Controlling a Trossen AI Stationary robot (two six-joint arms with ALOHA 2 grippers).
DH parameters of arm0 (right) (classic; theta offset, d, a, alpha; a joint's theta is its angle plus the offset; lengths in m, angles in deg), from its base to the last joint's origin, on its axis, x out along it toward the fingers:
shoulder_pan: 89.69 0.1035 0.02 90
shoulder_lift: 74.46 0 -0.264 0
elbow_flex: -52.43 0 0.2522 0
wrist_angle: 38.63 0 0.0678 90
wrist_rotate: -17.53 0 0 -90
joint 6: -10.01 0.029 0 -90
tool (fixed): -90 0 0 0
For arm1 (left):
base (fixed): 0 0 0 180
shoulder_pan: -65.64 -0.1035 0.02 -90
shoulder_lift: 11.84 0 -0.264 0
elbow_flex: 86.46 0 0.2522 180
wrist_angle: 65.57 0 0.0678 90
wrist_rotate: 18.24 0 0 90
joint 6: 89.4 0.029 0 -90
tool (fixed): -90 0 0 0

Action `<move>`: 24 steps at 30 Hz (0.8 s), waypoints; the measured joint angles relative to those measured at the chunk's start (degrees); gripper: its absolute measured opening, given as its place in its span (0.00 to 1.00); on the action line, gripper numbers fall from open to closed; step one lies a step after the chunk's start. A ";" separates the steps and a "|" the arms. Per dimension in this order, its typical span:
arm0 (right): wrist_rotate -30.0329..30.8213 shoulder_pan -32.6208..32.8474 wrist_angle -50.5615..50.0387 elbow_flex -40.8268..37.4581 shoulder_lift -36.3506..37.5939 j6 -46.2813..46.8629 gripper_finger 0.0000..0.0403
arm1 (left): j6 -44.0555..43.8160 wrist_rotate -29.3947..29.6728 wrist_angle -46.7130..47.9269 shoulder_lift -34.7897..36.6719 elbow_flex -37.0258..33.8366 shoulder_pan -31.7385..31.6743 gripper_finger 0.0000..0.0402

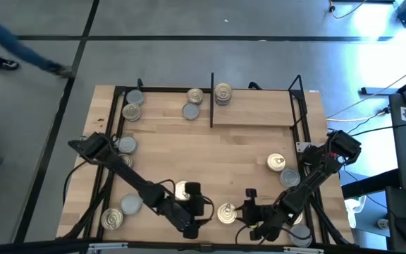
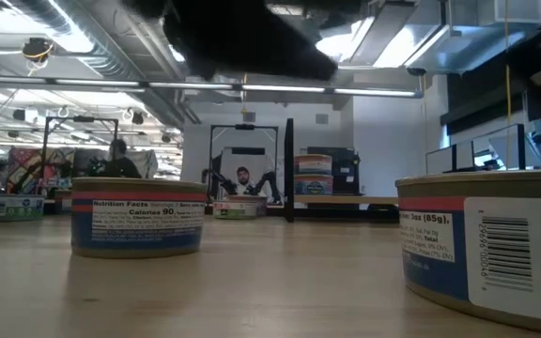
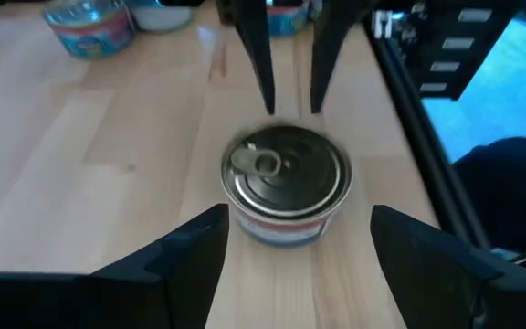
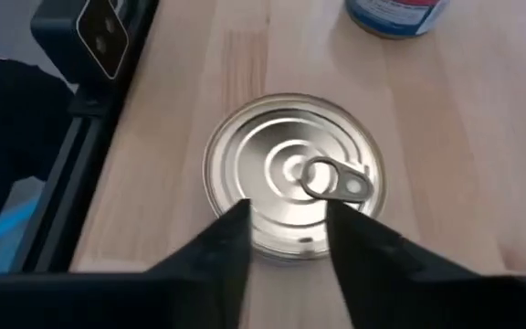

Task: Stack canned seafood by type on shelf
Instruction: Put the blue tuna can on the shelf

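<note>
A low round tin (image 1: 225,212) with a pull-tab lid stands on the tabletop near its front edge, between my two grippers. My left gripper (image 3: 299,215) is open, with one finger on each side of the tin (image 3: 286,183) and clear of it. My right gripper (image 4: 286,215) comes from the other side. Its fingers stand close together with a narrow gap, over the tin's lid (image 4: 290,174). More tins lie about the table. The shelf (image 1: 256,113) is at the far side and has a black divider (image 1: 211,99). A stack of tins (image 1: 222,93) stands beside the divider. My right gripper's fingertips (image 4: 231,228) slant down over the lid's rim (image 4: 245,206) on the gripper's own side. I cannot tell whether they touch it. The tin stands upright on the table.
Another tin (image 1: 184,188) sits right beside my left gripper. Loose tins stand at the front left (image 1: 111,219), at the left (image 1: 127,144) and at the right (image 1: 275,162). Several more (image 1: 131,111) stand in the shelf's left bay. Black frame bars (image 1: 302,120) run along both sides.
</note>
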 joint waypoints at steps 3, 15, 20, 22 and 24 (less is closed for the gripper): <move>0.78 0.00 0.50 -0.39 -0.72 0.11 0.20 | -0.02 -0.24 -0.18 -1.55 0.00 -0.21 0.66; 2.70 0.76 0.65 -0.39 -0.75 0.43 0.01 | 0.19 -0.46 -0.50 -3.15 0.02 -0.67 0.66; 4.03 1.55 1.37 -0.39 -2.01 0.57 0.03 | 0.21 -0.46 -0.43 -3.15 0.02 -0.74 0.66; 3.90 1.50 2.44 -0.37 -3.23 0.65 0.03 | 0.21 -0.47 -0.44 -3.15 0.02 -0.78 0.66; 4.71 1.53 2.83 -0.35 -4.10 0.59 0.03 | 0.21 -0.48 -0.49 -3.14 0.02 -0.92 0.66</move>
